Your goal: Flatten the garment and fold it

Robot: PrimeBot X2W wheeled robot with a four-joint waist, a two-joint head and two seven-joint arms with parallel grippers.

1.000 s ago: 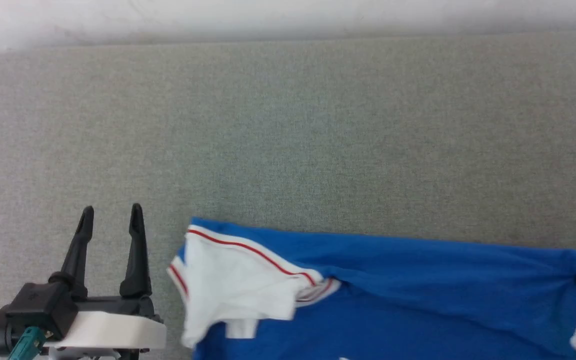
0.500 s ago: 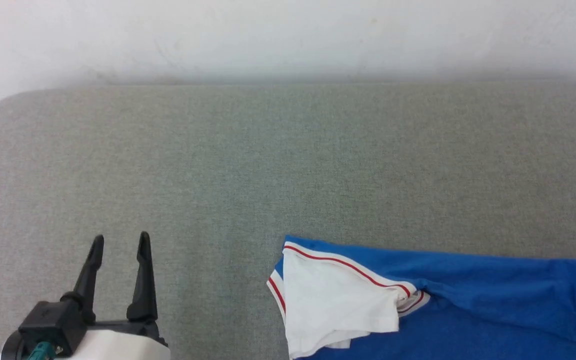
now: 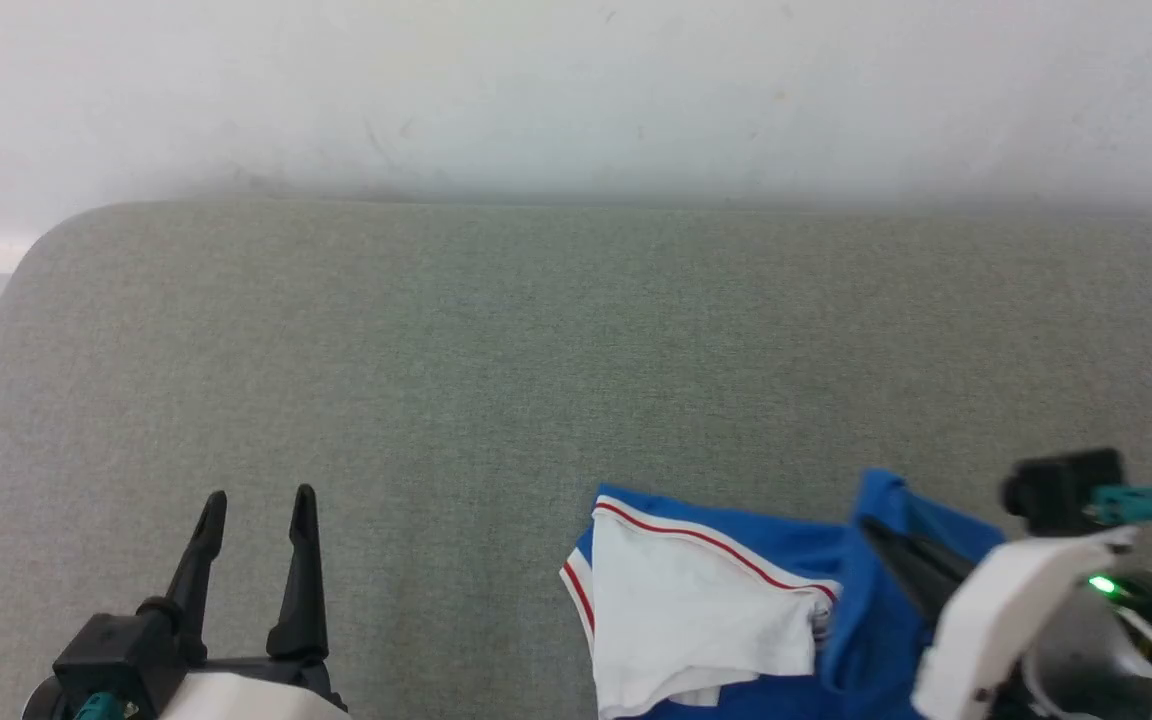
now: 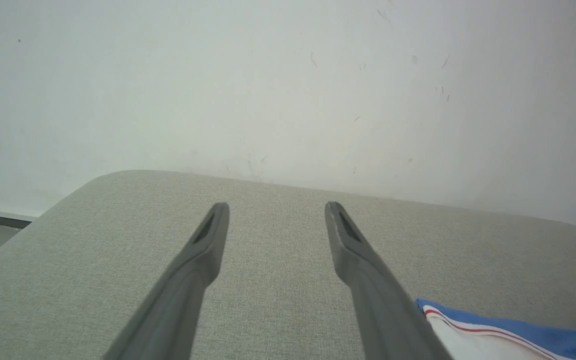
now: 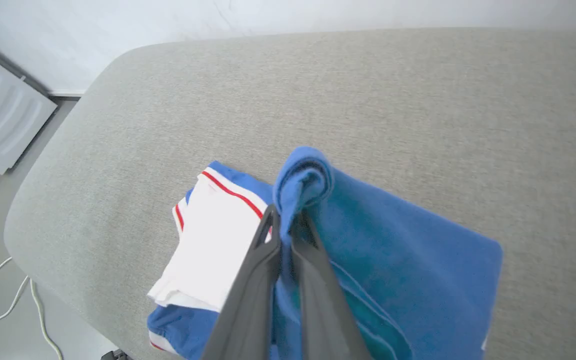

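You see the garment (image 3: 776, 610) at the lower right of the head view: royal blue, white red-striped sleeve lying crumpled at its left, one blue edge bunched and raised.

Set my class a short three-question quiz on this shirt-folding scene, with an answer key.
1. Fill in: the stripe edging the white sleeve is ___.
2. True or false: the left claw is shut on the jersey T-shirt.
3. The right claw pinches: A the white sleeve; B a blue fold of the jersey T-shirt; C nothing.
Key: 1 red; 2 false; 3 B.
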